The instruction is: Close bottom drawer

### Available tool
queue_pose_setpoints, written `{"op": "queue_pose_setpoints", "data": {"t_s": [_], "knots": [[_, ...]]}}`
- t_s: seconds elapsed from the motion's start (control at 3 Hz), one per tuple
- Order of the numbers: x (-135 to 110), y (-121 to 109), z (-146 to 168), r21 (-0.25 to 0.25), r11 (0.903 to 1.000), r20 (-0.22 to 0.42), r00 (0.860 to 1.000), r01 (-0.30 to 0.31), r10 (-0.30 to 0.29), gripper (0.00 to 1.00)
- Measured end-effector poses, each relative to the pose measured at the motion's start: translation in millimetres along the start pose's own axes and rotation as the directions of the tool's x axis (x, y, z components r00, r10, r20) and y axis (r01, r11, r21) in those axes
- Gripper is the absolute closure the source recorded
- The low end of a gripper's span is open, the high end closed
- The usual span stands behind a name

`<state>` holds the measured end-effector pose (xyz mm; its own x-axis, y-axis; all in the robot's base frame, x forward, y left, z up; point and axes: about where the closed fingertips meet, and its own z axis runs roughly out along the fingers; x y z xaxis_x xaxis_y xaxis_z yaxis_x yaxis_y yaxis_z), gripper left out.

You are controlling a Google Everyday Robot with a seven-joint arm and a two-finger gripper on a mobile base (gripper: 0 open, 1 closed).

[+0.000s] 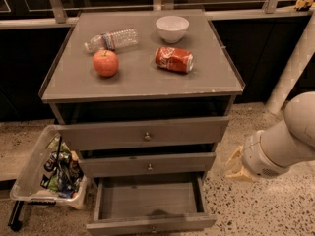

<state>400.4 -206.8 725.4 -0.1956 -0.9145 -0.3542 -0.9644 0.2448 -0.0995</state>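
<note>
Pincer (236, 165) hovers right of open bottom drawer (147, 201).

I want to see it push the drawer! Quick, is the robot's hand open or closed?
Gripper: right of the cabinet, apart from the pulled-out bottom drawer; open or shut cannot be told.

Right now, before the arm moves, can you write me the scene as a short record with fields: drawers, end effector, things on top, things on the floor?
bottom drawer: pulled far out, tray bare, small knob on its front panel
other drawers: top drawer and middle drawer appear slightly out
end effector: right of the middle drawer and about level with it, apart from the bottom drawer
cabinet top: apple, soda can on its side, white bowl, plastic bottle lying down
floor: clear bin with packets, left of the drawers
</note>
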Motion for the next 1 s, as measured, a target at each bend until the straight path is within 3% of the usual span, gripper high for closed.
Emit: {"op": "queue_pose_setpoints", "data": {"t_s": [0.33, 0.67, 1.0], "knots": [[0.0, 0.0, 0.0, 0.0, 1.0, 0.0, 1.0, 0.0, 0.0, 1.0], [-1.7, 5.6, 20.3, -0.046, 0.9987, 0.022, 1.0, -0.02, 0.021, 1.0], [3.9, 7.8, 79.4, -0.124, 0.9894, 0.037, 0.996, -0.075, 0.08, 1.0]]}}
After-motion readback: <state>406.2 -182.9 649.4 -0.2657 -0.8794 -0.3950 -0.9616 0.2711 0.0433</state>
